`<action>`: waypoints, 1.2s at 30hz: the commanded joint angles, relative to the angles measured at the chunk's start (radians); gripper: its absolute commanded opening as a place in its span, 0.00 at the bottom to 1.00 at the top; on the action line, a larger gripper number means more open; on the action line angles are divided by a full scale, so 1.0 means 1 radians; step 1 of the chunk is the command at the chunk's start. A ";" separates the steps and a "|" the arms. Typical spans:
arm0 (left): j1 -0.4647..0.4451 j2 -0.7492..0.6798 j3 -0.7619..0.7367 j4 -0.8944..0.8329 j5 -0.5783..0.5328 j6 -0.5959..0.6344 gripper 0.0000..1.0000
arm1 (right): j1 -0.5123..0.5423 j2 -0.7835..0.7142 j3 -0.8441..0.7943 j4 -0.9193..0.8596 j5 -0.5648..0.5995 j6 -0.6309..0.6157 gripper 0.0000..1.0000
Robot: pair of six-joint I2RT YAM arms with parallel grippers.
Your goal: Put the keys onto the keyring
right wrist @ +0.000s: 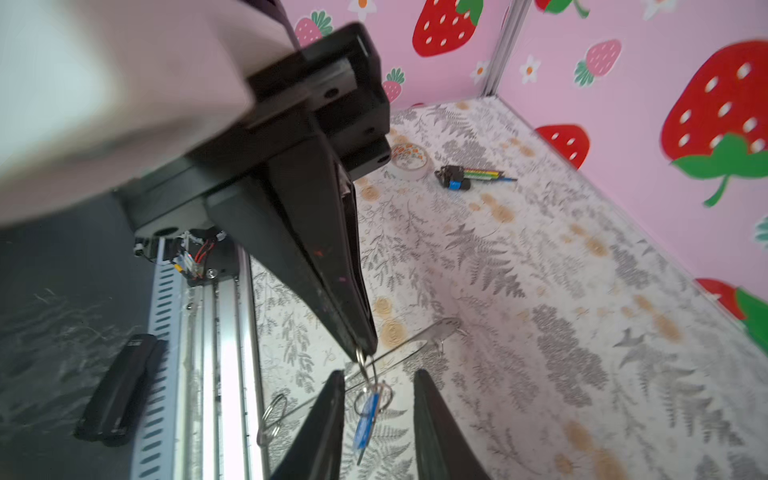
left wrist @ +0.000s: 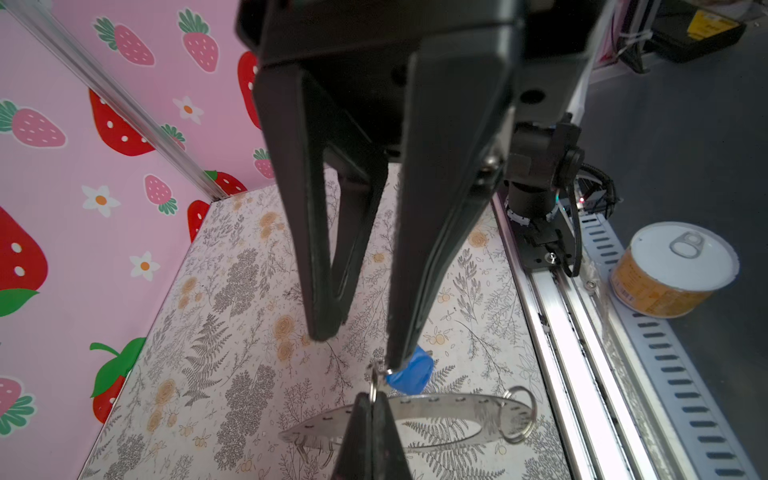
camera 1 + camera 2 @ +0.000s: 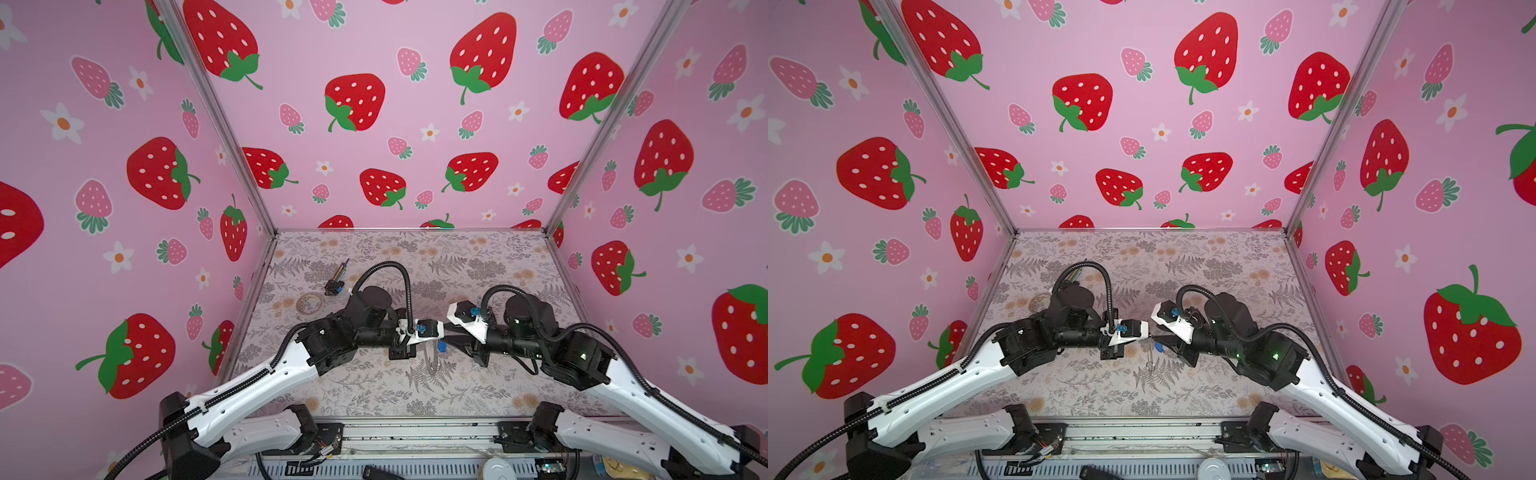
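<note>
Here, keys [image 1: 368, 415] between parted right jaws

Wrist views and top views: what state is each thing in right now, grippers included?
Left gripper: shut on small wire ring.
Right gripper: open, holding nothing.
Key: hanging in the air between the open fingers.
Grey ring: hanging in the air under the shut fingers.
Plug: lying down, unplugged.
Tape roll: lying flat.
Can: upright, lid unopened.

keyring [image 2: 457, 405]: thin grey metal, smooth, dull sheen. keys [image 2: 409, 376]: matt blue plastic tag, shiny metal loop. Table [image 2: 232, 266]: matt printed floral sheet.
</note>
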State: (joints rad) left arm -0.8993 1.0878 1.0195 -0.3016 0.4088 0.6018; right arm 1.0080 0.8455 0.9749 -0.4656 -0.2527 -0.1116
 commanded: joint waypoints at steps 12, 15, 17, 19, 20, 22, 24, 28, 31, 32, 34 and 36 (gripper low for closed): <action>0.080 -0.073 -0.099 0.418 0.162 -0.282 0.00 | 0.003 -0.153 -0.209 0.299 0.039 0.064 0.42; 0.080 -0.071 -0.113 0.466 0.168 -0.313 0.00 | 0.003 -0.140 -0.208 0.320 0.042 0.054 0.44; 0.080 -0.072 -0.117 0.484 0.171 -0.323 0.00 | 0.003 -0.144 -0.209 0.327 0.050 0.047 0.44; 0.080 -0.075 -0.122 0.493 0.171 -0.329 0.00 | 0.003 -0.159 -0.212 0.336 0.058 0.048 0.44; 0.080 -0.075 -0.125 0.497 0.171 -0.331 0.00 | 0.003 -0.167 -0.219 0.345 0.053 0.050 0.44; 0.079 -0.078 -0.129 0.506 0.177 -0.336 0.00 | 0.003 -0.186 -0.235 0.371 0.030 0.054 0.44; 0.080 -0.076 -0.131 0.510 0.180 -0.341 0.00 | 0.003 -0.206 -0.257 0.402 0.001 0.059 0.43; 0.080 -0.073 -0.130 0.521 0.192 -0.347 0.00 | 0.003 -0.217 -0.273 0.421 -0.021 0.072 0.39; 0.080 -0.074 -0.130 0.528 0.200 -0.350 0.00 | 0.003 -0.206 -0.274 0.418 -0.030 0.072 0.35; 0.080 -0.076 -0.131 0.531 0.202 -0.352 0.00 | 0.003 -0.202 -0.275 0.419 -0.032 0.072 0.35; 0.080 -0.077 -0.135 0.538 0.210 -0.355 0.00 | 0.003 -0.190 -0.277 0.424 -0.033 0.073 0.34; 0.080 -0.078 -0.138 0.545 0.217 -0.359 0.00 | 0.002 -0.179 -0.275 0.430 -0.035 0.072 0.34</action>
State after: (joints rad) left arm -0.8227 1.0252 0.8875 0.1818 0.5903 0.2562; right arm 1.0080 0.6594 0.7067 -0.0685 -0.2638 -0.0452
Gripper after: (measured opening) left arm 0.050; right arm 0.344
